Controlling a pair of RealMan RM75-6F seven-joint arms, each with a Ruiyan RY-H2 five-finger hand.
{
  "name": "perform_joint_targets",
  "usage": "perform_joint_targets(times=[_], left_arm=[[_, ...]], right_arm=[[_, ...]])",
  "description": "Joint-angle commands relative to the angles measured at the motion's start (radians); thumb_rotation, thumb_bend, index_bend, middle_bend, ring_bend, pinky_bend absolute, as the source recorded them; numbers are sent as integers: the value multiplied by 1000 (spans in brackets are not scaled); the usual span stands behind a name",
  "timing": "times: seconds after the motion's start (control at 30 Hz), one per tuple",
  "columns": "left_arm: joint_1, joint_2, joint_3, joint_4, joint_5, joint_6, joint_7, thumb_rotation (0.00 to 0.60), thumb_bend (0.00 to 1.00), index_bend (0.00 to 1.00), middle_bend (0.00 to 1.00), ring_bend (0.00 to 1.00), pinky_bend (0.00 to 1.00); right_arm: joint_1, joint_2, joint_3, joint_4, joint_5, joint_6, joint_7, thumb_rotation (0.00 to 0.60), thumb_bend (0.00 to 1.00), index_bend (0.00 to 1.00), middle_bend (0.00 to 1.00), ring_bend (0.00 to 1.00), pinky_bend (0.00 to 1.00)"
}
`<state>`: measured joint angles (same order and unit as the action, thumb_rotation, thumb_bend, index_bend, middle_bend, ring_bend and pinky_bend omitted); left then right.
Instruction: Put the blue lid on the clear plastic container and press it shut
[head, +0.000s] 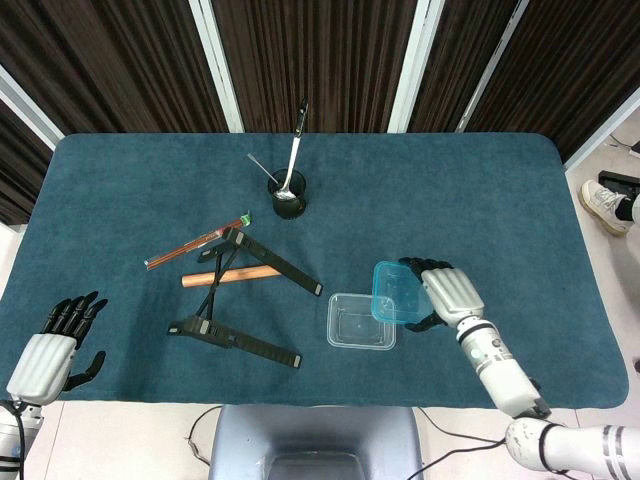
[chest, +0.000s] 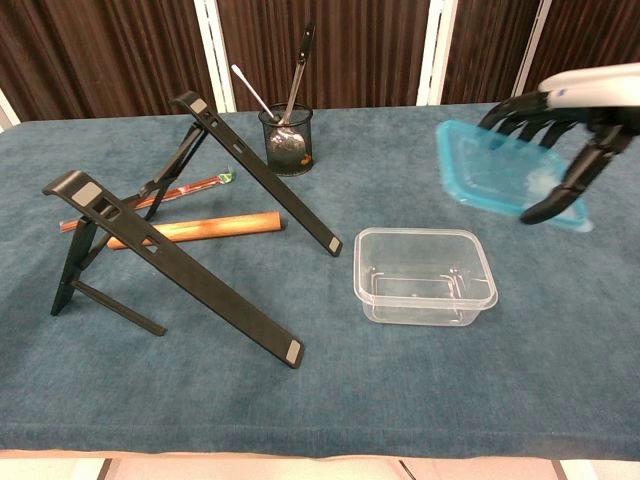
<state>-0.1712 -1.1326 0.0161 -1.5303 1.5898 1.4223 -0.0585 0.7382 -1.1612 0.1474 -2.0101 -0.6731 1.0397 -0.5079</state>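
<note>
Lid: blue lid (head: 393, 292) gripped in my right hand (head: 446, 296), fingers curled around far edge, thumb at near edge. Lid tilted, raised off table, just right of and above clear plastic container (chest: 425, 275). Container open on blue cloth. Left hand (head: 52, 350) empty, fingers apart, near table's left corner.

One lid (head: 393, 293), one container (head: 361, 321), one black stand (head: 235, 338), one cup (head: 288, 195), two hands (head: 445, 295)
</note>
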Motion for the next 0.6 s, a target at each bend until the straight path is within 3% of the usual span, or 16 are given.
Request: perform_joint_targets(times=[0.03, 0.2, 0.6], left_arm=[[5, -5, -7, 3, -6, 12, 7, 600, 410, 0, 0, 0, 73], [8, -3, -8, 4, -6, 18, 1, 600, 410, 0, 0, 0, 73], [15, 0, -9, 0, -6, 28, 2, 600, 410, 0, 0, 0, 73]], right_arm=[[85, -114, 21, -2, 117, 76, -117, 600, 263, 833, 536, 468, 441], [119, -189, 12, 16, 162, 104, -163, 600, 262, 830, 536, 468, 434], [129, -202, -25, 31, 186, 109, -189, 600, 263, 823, 536, 468, 424]])
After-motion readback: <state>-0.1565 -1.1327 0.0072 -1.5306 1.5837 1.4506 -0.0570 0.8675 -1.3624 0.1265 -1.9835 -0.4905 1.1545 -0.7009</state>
